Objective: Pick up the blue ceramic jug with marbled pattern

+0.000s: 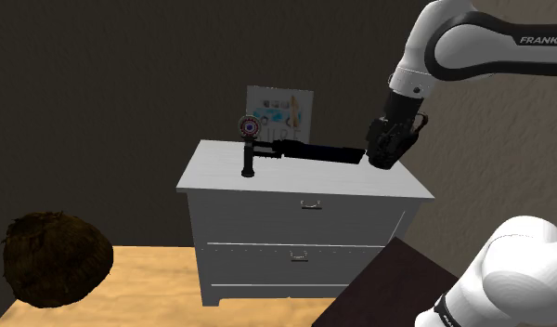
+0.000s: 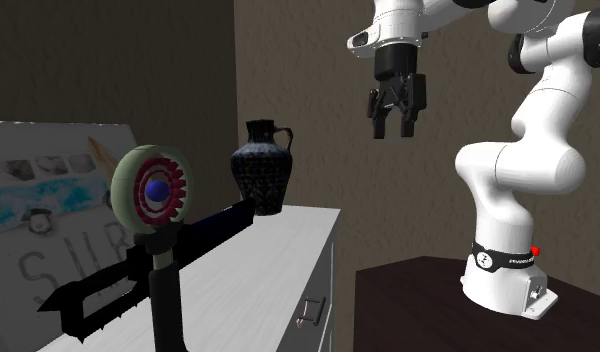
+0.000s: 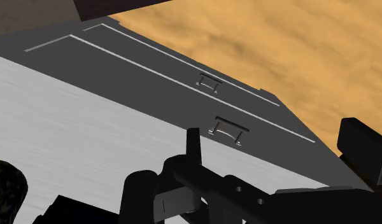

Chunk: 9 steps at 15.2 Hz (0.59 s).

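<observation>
One jug [image 2: 261, 165] stands upright left of centre in the second exterior view, on the white top of a dresser [image 2: 283, 250], close to that top's far end. Its body looks very dark, almost black with a blue cast, and is covered in a fine mottled pattern. It swells at the shoulder, narrows to a small foot, and carries a short neck with a flared mouth. A small loop handle sits beside the neck on the frame's right.

The gripper [image 2: 392, 124] hangs in the air in the upper middle of that view, higher than the jug and to its right, well apart from it. Its black fingers stand spread with a gap between them and have hold of nothing.

In the shoulder view's centre, the two-drawer dresser also bears a round disc ornament [image 1: 250, 125] on a black post, a long black bar [image 1: 314, 151] and a picture [image 1: 281, 113] leaning on the wall. A brown shaggy lump [image 1: 54, 258] sits at the lower left on the tan floor [image 1: 156, 288].
</observation>
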Each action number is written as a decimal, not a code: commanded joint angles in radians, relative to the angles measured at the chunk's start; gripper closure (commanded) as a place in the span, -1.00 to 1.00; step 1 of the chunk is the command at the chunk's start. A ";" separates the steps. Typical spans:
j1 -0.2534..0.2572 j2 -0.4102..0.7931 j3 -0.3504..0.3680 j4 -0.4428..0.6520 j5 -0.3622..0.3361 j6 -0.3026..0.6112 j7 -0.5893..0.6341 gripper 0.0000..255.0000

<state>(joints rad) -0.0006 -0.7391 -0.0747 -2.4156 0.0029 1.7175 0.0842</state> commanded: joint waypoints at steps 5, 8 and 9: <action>-0.029 0.042 -0.084 0.043 -0.059 -0.007 -0.110 -1.00; -0.047 0.086 -0.147 0.088 -0.097 -0.008 -0.193 -1.00; -0.051 0.102 -0.167 0.105 -0.108 -0.008 -0.220 -1.00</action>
<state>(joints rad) -0.0464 -0.6544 -0.2190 -2.3263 -0.0918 1.7073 -0.1041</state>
